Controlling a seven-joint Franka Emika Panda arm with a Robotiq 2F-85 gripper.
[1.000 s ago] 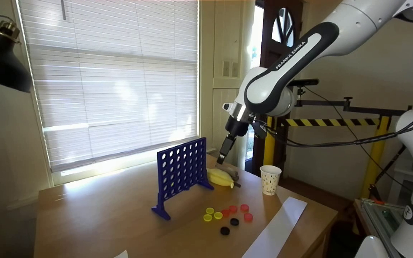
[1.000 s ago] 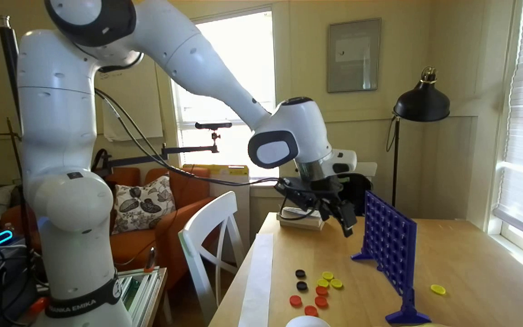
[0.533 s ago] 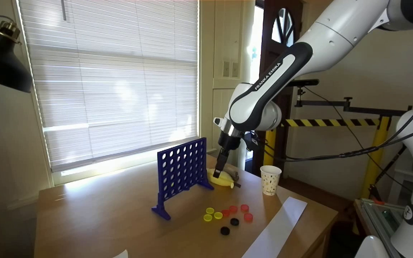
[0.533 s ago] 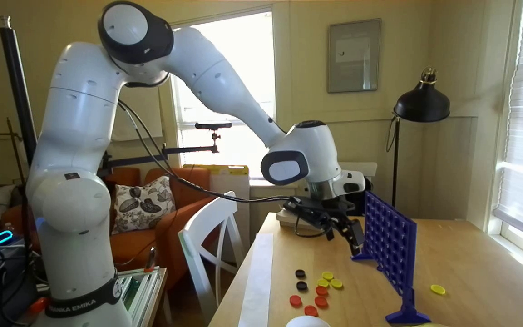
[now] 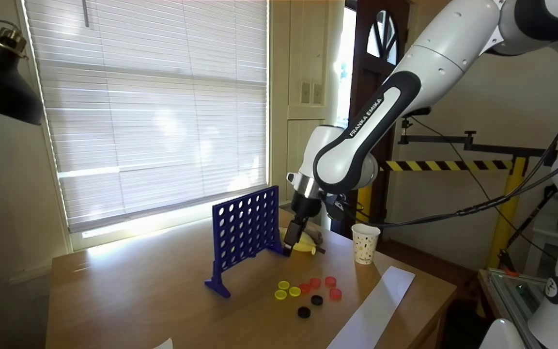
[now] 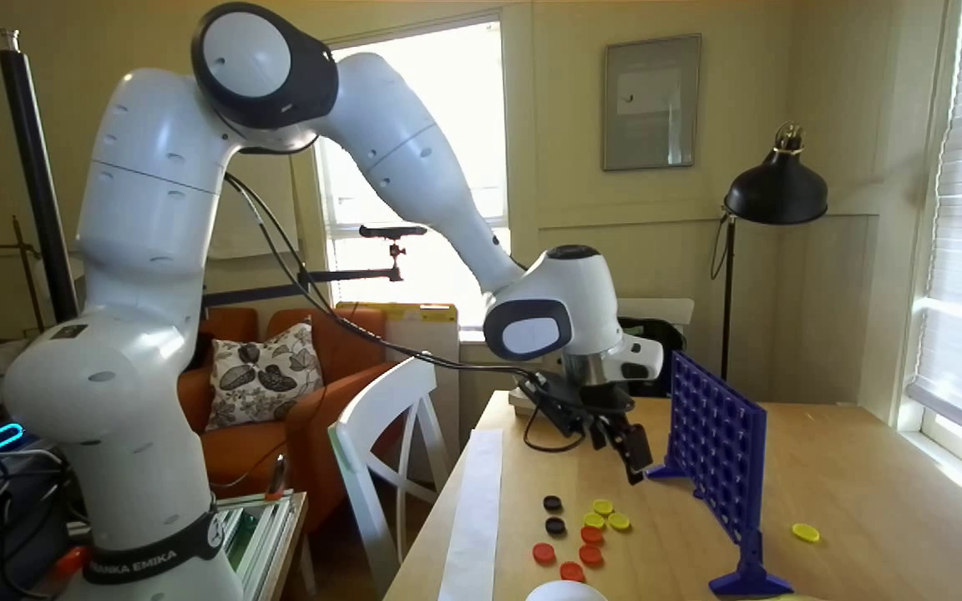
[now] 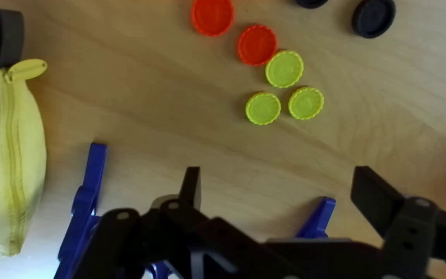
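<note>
1. Gripper (image 7: 277, 174) hangs over the table (image 5: 138, 300), jaws spread wide apart, near the blue rack (image 6: 715, 442), which stands upright.
2. Near the rack, three yellow discs (image 7: 262, 108) lie clustered — red discs (image 7: 257, 45) and black discs (image 7: 374, 18) beside them.
3. Another yellow disc (image 6: 805, 532) lies across the rack from these.
4. Yellow pouch (image 7: 12, 155) lies near one foot of the rack.
5. Cup (image 5: 366, 245) stands upright near a paper strip (image 5: 373, 310).

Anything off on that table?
Yes: in an exterior view, a lone yellow disc lies on the opposite side of the upright blue grid from the other discs, which sit loosely grouped. No spill or damage visible.
</note>
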